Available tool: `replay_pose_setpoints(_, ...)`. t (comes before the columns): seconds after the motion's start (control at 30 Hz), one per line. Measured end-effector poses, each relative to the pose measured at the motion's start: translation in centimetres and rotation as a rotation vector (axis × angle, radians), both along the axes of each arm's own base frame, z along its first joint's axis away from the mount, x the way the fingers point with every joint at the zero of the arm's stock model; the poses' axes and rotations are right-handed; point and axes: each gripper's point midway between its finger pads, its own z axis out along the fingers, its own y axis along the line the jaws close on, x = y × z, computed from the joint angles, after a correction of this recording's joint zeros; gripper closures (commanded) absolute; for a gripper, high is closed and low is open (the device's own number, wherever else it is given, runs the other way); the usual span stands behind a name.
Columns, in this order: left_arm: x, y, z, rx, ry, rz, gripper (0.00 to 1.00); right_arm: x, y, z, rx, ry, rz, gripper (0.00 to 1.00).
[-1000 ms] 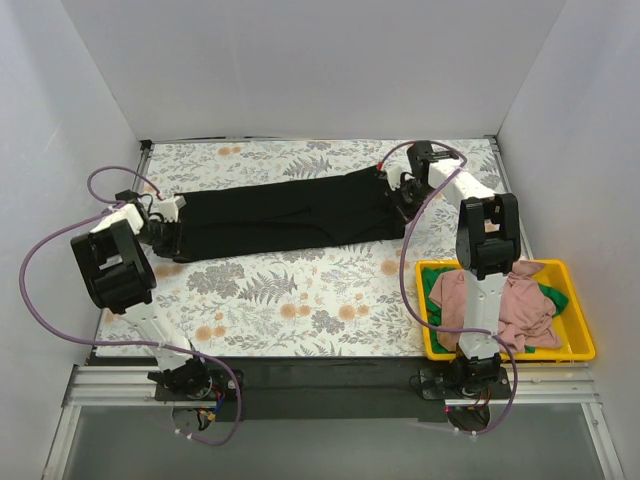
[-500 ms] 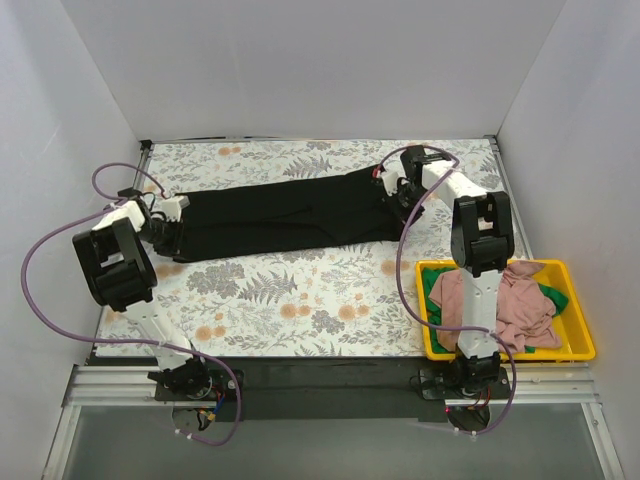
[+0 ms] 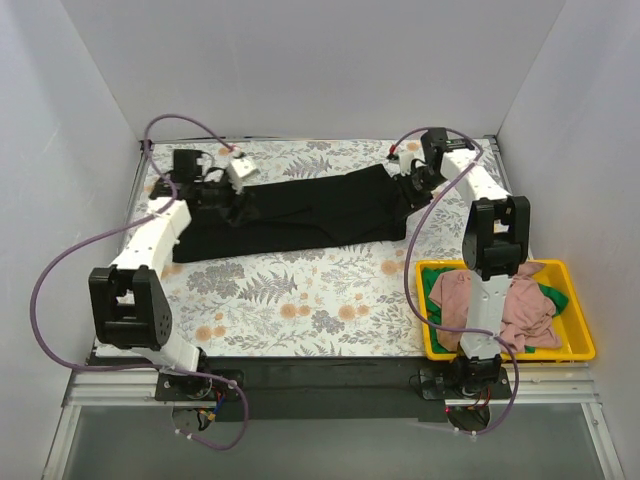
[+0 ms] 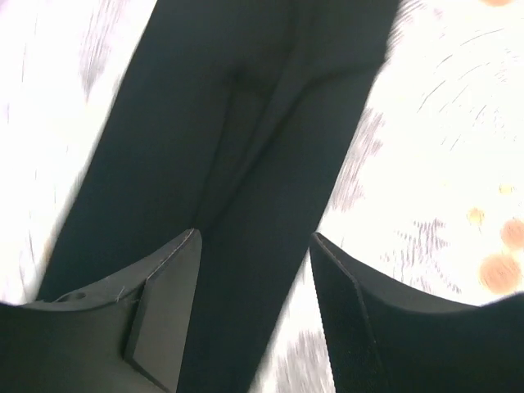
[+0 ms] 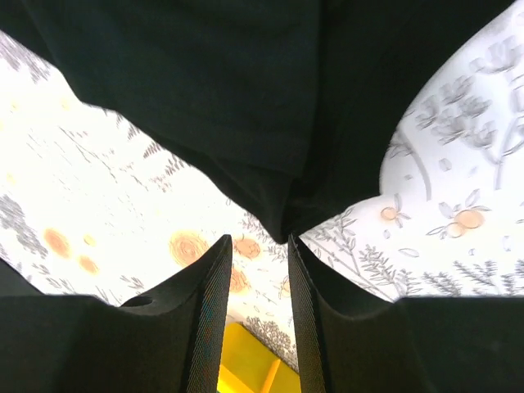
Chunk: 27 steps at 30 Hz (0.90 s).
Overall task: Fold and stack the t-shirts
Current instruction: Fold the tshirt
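The black t-shirt (image 3: 300, 212) lies folded into a long strip across the floral tablecloth. My left gripper (image 3: 228, 198) hovers over its left part. In the left wrist view that gripper (image 4: 255, 237) is open, with black t-shirt cloth (image 4: 221, 123) below it and nothing between its fingers. My right gripper (image 3: 408, 184) is at the strip's right end. In the right wrist view it (image 5: 260, 241) is open with a narrow gap, and a corner of the black t-shirt (image 5: 278, 213) lies just past its fingertips, not pinched. A pink t-shirt (image 3: 522, 305) and a green one (image 3: 556, 296) lie crumpled in the bin.
The yellow bin (image 3: 505, 352) sits at the near right, beside the right arm's base; its rim (image 5: 246, 377) also shows in the right wrist view. White walls close in the table on three sides. The floral tablecloth (image 3: 300, 300) is bare in front of the black strip.
Both grippers have opened and let go of the black t-shirt. The left arm swung from the strip's left end up and rightward over it. The right gripper rose slightly.
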Motion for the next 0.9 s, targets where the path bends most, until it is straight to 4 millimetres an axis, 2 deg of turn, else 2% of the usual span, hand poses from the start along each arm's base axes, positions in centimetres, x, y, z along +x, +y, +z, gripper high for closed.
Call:
replay_pose_setpoints(0.03,-0.1,-3.0,0.4,0.003,-0.068,-0.079,0.46,0.7,0.1,0.7,0.022,-0.014,-0.018,0.6)
replay_pose_setpoints(0.07,-0.3,-4.9,0.4,0.004,-0.106,-0.127,0.47,1.1,0.1,1.1,0.037,-0.019,-0.03,0.6)
replay_pose_setpoints(0.17,-1.7,-11.7,-1.3,0.016,-0.195,-0.313,0.5,2.4,0.6,1.9,0.088,-0.025,-0.065,0.59)
replay_pose_setpoints(0.23,-2.0,-14.7,-3.2,0.031,-0.218,-0.399,0.5,2.8,1.1,1.7,0.106,-0.009,-0.077,0.59)
replay_pose_setpoints(0.3,-1.8,-16.7,-5.5,0.055,-0.23,-0.457,0.51,3.0,1.4,0.8,0.112,0.021,-0.093,0.59)
replay_pose_setpoints(0.43,-1.4,-18.7,-9.8,0.12,-0.255,-0.529,0.51,2.9,1.6,-1.8,0.102,0.091,-0.114,0.58)
replay_pose_setpoints(0.53,-1.2,-19.7,-11.6,0.155,-0.285,-0.567,0.51,2.7,1.4,-3.5,0.079,0.131,-0.129,0.57)
replay_pose_setpoints(0.6,-1.2,-20.2,-12.0,0.169,-0.308,-0.584,0.51,2.6,1.3,-4.1,0.069,0.145,-0.139,0.56)
replay_pose_setpoints(0.73,-1.1,-21.2,-11.7,0.174,-0.361,-0.606,0.51,3.0,1.3,-4.2,0.061,0.143,-0.15,0.48)
replay_pose_setpoints(0.8,-0.9,-21.5,-11.4,0.175,-0.381,-0.609,0.51,3.2,1.3,-4.0,0.061,0.135,-0.151,0.51)
replay_pose_setpoints(0.83,-0.9,-21.6,-11.4,0.175,-0.386,-0.61,0.51,3.3,1.3,-3.9,0.062,0.131,-0.151,0.58)
replay_pose_setpoints(0.9,-0.9,-21.8,-11.3,0.175,-0.392,-0.612,0.51,3.4,1.3,-3.8,0.063,0.127,-0.151,0.6)
